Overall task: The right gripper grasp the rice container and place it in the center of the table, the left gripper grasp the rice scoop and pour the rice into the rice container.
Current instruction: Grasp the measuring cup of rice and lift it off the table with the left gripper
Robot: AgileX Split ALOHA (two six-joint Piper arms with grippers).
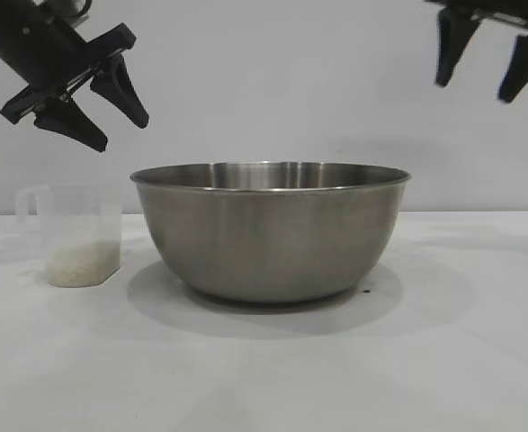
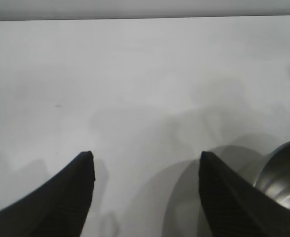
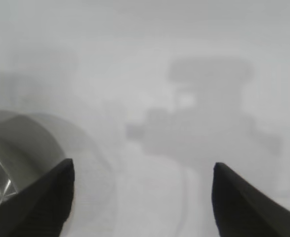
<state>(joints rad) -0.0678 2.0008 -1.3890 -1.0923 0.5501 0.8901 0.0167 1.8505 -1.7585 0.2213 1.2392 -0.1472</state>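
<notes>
The rice container [image 1: 270,229], a large steel bowl, stands on the white table [image 1: 443,360] at the middle. Its rim also shows at the edge of the left wrist view [image 2: 285,173] and the right wrist view [image 3: 11,158]. The rice scoop [image 1: 76,234], a translucent cup, stands to the bowl's left with a pale layer of rice [image 1: 84,265] in its bottom. My left gripper [image 1: 122,133] hangs open and empty above the scoop, slanted. My right gripper [image 1: 473,92] is open and empty, high at the upper right, well above the bowl's right side.
A plain grey wall stands behind the table. Bare tabletop lies in front of the bowl and to its right.
</notes>
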